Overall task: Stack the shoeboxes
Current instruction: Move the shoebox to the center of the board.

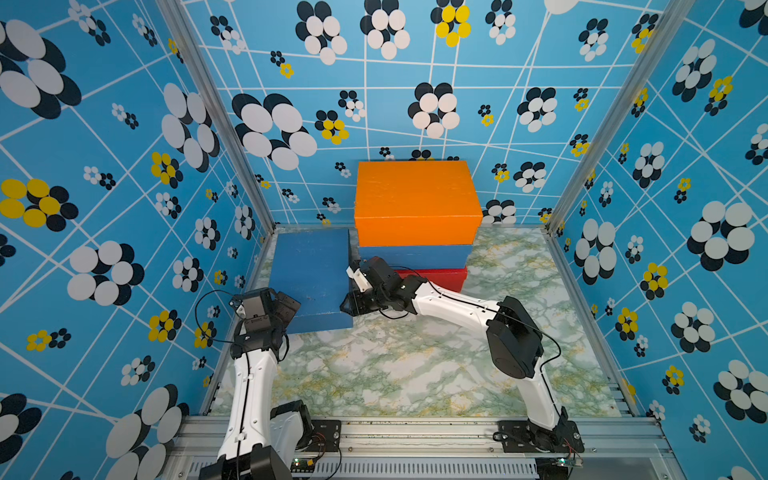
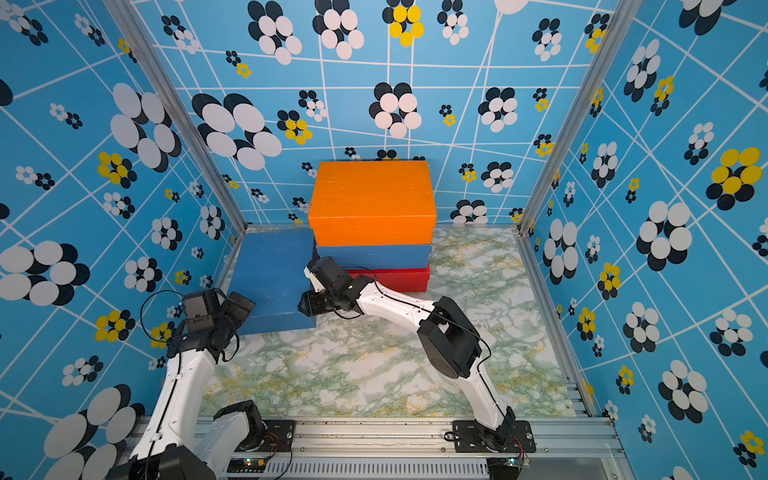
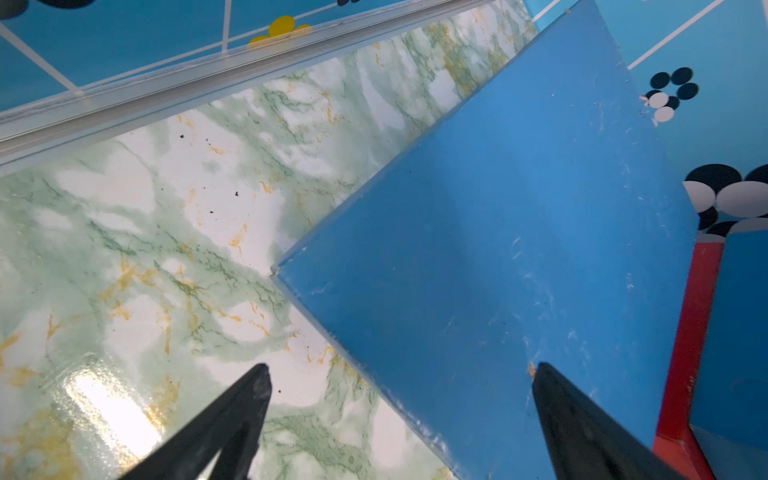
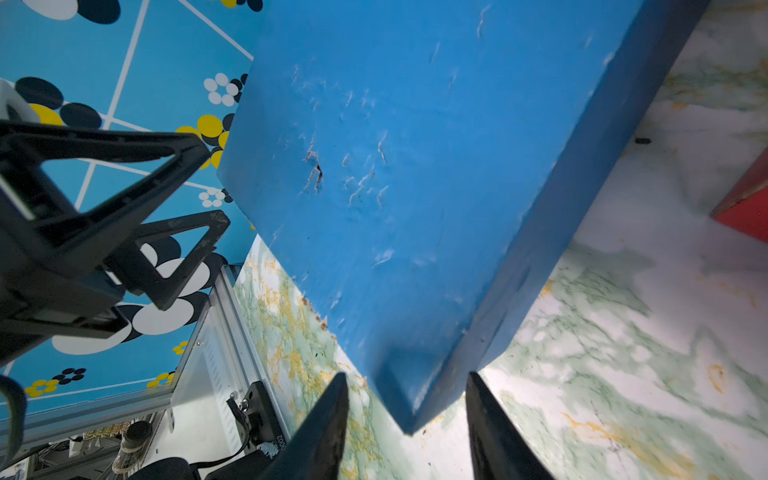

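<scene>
My left pincer [image 3: 401, 370] is at the lower left in both top views, by the near left corner of the loose blue box [image 1: 311, 274]. Its fingers are wide apart and hold nothing. In its wrist view one finger [image 3: 249, 399] is over the table [image 1: 415, 365] and the other is over the top of the box.

The loose blue box rests on the table, left of the middle and close to the left wall.

My right pincer [image 4: 405, 380] is at the near right corner of that box. It has one finger on each side of the corner, but it is not clamped on the loose blue box.

Just to the right, by the back wall, is a pile. The red box [image 1: 440, 278] is at the bottom, the middle blue box [image 1: 415, 255] lies on it, and the orange box [image 1: 415, 199] is on top.
</scene>
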You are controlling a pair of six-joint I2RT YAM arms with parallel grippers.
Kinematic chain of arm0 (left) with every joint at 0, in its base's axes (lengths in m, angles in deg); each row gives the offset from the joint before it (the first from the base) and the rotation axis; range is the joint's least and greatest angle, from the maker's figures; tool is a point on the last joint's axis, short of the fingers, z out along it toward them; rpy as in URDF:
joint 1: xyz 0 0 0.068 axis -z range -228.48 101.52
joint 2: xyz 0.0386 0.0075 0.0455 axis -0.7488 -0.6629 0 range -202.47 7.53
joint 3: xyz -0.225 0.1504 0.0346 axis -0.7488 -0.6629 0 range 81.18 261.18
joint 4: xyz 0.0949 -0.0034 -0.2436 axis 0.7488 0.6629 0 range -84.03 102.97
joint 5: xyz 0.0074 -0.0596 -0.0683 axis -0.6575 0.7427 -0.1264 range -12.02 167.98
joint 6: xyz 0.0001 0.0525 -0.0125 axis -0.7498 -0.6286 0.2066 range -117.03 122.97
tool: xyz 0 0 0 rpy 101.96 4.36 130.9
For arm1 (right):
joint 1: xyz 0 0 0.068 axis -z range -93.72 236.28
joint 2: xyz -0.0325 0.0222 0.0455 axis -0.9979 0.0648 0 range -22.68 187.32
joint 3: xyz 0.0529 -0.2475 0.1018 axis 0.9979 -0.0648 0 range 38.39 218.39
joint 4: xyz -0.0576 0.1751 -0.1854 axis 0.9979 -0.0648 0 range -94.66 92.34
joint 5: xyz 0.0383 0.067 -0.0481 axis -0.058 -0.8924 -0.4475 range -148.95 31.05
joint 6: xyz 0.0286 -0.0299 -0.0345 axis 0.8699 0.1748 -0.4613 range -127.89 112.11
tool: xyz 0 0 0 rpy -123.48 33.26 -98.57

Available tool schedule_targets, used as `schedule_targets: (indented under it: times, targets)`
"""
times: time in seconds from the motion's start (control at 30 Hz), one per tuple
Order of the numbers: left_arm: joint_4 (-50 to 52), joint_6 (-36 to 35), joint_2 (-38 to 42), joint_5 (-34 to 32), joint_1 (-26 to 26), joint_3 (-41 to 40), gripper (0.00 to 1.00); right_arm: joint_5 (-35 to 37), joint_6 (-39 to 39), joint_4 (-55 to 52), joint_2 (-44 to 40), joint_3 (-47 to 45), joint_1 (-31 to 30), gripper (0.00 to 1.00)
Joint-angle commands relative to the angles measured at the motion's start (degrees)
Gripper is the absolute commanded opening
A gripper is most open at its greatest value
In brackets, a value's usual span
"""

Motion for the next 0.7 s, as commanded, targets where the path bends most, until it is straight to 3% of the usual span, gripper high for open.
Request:
schedule_targets:
  times: [0.0, 0.17, 0.33, 0.67]
  targets:
    - [4.3, -1.2, 2.3, 0.6, -0.7, 0.4, 1.0, 1.2, 0.0, -1.8, 1.1, 1.3, -0.4, 0.49]
    - [5.6, -2.8, 1.8, 1.6, -4.2, 5.0, 0.99, 1.9, -0.2, -1.6, -0.2, -0.4, -0.4, 0.57]
    - [5.3, -5.5, -4.4, 2.3, -10.4, 9.6, 0.99, 2.3, -1.0, -2.1, -1.4, -1.8, -0.4, 0.7]
    - [1.7, -5.3, -12.0, 4.3, -11.3, 8.8, 1.0, 1.2, -2.1, -5.0, -0.4, 0.8, -0.4, 0.73]
